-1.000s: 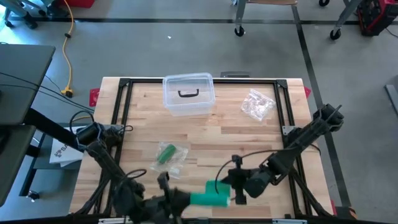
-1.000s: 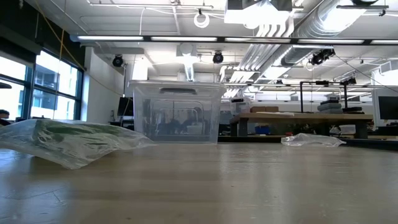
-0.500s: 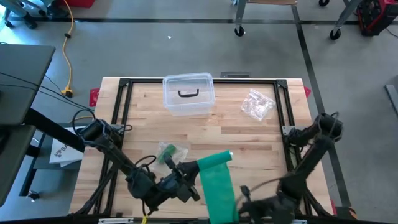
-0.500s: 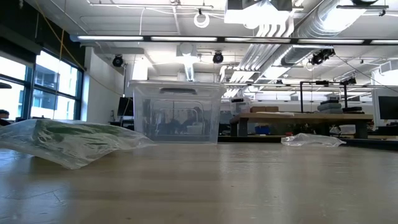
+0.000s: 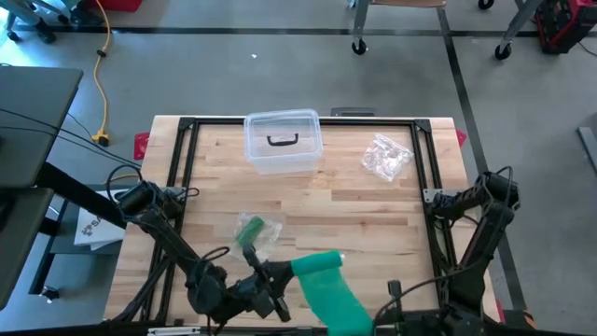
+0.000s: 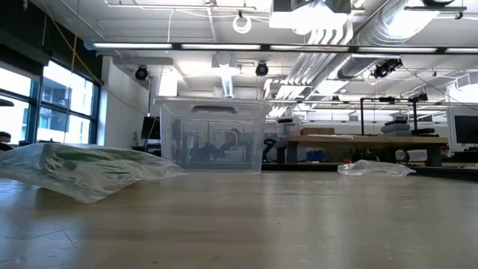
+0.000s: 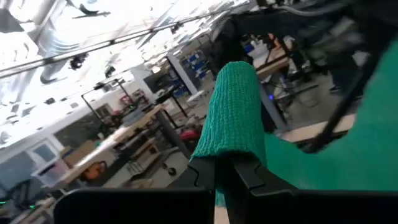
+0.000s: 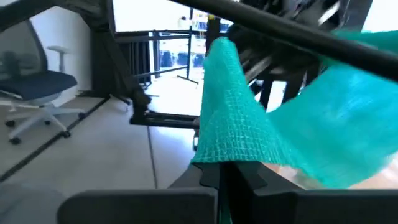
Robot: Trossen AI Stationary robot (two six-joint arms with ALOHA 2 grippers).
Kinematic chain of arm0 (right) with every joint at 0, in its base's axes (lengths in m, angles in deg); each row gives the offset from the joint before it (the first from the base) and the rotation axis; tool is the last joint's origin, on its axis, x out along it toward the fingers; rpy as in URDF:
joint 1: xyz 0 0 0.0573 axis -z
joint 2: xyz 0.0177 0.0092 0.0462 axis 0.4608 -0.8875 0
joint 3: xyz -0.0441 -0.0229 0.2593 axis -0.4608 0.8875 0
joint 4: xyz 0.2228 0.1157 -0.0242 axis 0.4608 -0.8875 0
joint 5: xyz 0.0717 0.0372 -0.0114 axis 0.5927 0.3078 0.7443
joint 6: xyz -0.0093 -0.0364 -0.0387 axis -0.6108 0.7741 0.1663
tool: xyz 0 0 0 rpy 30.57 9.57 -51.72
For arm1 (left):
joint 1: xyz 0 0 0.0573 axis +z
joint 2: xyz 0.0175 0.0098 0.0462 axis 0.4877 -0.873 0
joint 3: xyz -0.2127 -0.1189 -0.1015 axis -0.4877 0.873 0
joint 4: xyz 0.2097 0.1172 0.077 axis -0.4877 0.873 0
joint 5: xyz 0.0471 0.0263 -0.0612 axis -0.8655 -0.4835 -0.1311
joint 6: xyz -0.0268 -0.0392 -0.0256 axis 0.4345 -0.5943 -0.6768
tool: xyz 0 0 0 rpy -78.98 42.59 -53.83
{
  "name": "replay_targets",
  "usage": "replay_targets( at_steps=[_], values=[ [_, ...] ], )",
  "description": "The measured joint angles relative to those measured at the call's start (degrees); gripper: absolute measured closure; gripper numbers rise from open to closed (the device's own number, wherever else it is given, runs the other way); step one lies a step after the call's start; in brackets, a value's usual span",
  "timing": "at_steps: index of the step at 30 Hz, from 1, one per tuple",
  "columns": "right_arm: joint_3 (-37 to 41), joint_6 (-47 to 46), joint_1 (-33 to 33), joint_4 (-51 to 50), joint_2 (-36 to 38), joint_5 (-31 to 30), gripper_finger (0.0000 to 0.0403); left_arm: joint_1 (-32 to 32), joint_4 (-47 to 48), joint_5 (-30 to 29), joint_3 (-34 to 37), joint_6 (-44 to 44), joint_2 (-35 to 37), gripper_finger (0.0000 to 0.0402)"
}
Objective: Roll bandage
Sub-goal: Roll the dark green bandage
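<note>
Beyond wooden table (image 5: pixel 308 201) (workshop benches (image 6: pixel 358 142))

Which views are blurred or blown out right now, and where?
Left wrist view: bandage near the fingers is sharp, background smeared, ceiling lights glaring. Right wrist view: far part of the bandage is blurred, windows blown out. High view: evenly lit. Low view: sharp, bright ceiling fixtures, clear bin backlit.

Both arms reach high over the near edge of the surface. The left arm stretches from its base at the left side toward the middle, its left gripper (image 5: pixel 278 285) clamped on one end of the green bandage (image 5: pixel 328 285). The right arm folds down at the right side, and its right gripper (image 8: pixel 225 177) is pinched tight on the other end.
</note>
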Motion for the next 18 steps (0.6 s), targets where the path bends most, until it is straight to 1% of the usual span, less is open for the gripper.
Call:
replay_targets(
  at_steps=[2,5,7,9,12,15,18],
  values=[
    [0.0,3.4,0.9,2.7,1.0,2.0,0.0403,-0.3,0.0,-0.8,1.6,-2.7,0.0,0.0401],
    [0.0,10.2,1.8,8.5,2.4,5.5,0.0403,0.5,1.2,-0.2,4.8,-10.5,0.0,0.0401],
    [0.0,13.4,2.6,10.2,3.6,8.1,0.0403,1.0,1.8,0.2,6.8,-14.8,-0.2,0.0401],
    [0.0,14.4,3.6,10.4,5.4,11.0,0.0403,1.5,2.9,1.5,8.7,-20.8,-0.1,0.0401],
    [0.0,16.2,5.2,9.8,8.1,12.7,0.0403,2.4,8.0,7.7,10.8,-32.9,0.0,0.0401],
    [0.0,16.6,7.1,5.5,10.9,13.0,0.0403,3.6,16.6,16.5,11.4,-46.1,0.0,0.0401],
    [0.0,16.3,9.0,3.0,13.6,14.0,0.0403,4.6,24.9,22.3,11.4,-58.2,0.0,0.0401]
  ],
)
